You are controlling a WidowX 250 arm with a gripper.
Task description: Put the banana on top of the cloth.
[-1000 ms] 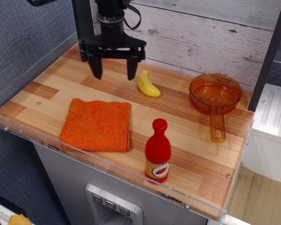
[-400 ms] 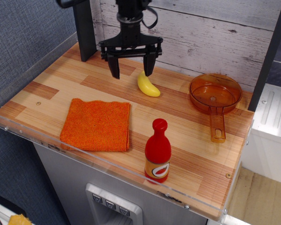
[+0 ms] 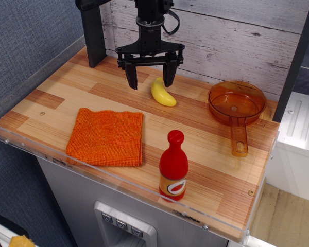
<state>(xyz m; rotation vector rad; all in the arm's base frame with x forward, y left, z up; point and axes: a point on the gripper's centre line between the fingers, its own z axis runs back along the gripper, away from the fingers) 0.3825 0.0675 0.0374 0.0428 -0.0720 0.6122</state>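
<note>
Banana (image 3: 162, 92) lies beneath the wide-open, empty claw (image 3: 150, 80); red bottle's (image 3: 173, 166) label unreadable

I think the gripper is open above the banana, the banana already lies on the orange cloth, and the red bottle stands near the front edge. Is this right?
Not quite. The banana lies on the bare wood near the back wall, apart from the orange cloth, as the observation.image view shows. The gripper does have its jaws open above it, and the red bottle stands near the front edge.

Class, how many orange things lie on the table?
2: the cloth front left, and the pan at the right. The bottle is red. None seem hidden.
</note>
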